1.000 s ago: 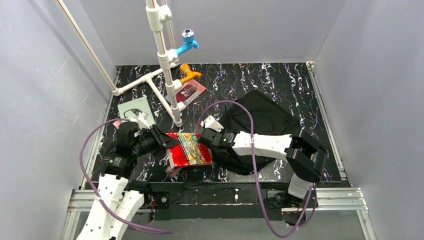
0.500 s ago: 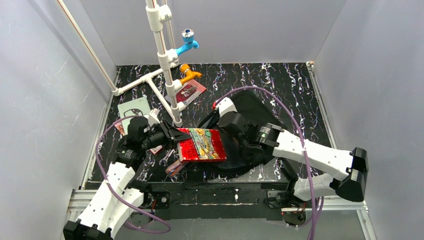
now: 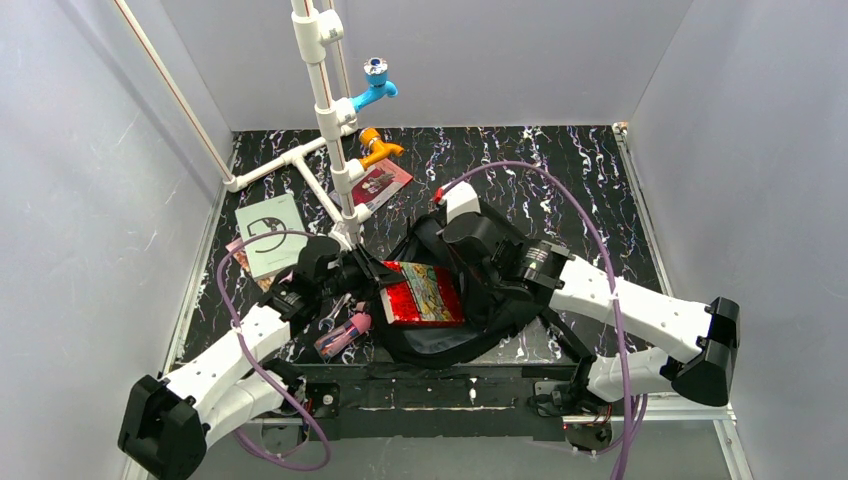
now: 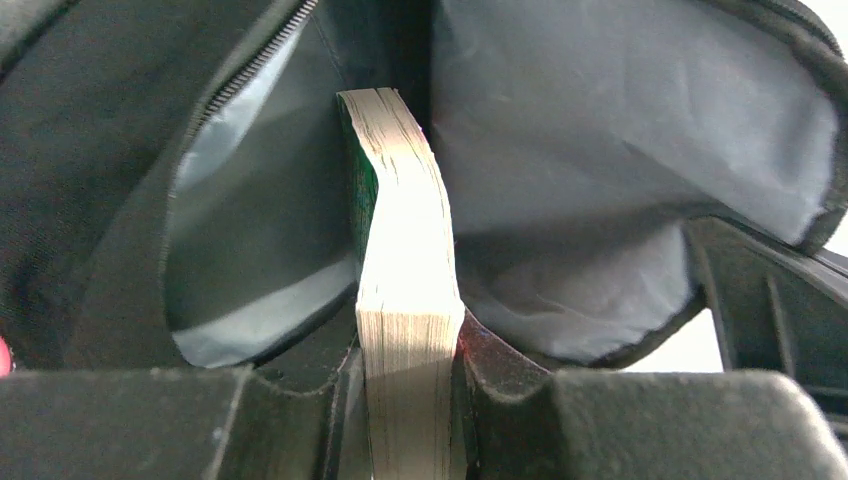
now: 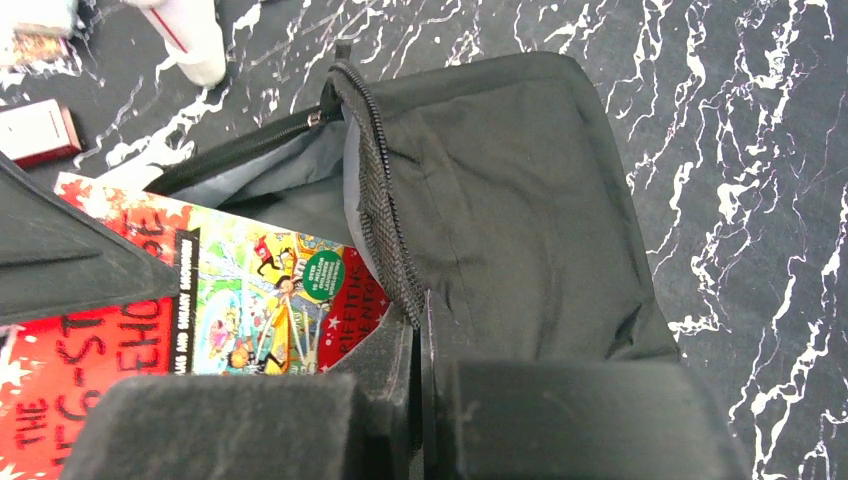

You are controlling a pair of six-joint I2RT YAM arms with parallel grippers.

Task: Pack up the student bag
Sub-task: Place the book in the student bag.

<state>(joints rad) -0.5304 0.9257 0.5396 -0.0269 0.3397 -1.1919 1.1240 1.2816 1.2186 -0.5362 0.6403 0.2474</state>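
Now both arms [image 3: 250,335] (book-bearing left) meet at bag [image 3: 440,345].

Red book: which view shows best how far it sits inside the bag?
The left wrist view: the red book, clamped edge-on, points into the student bag, grey lining on both sides. Top external shows its cover at the opening; right wrist shows the cover under the zipper edge.

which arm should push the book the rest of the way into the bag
Left. Its hand already grips the book by the top end, with the far edge pointing into the open bag. The right hand is shut on the bag's zipper edge, holding the mouth open, so it looks best kept there.
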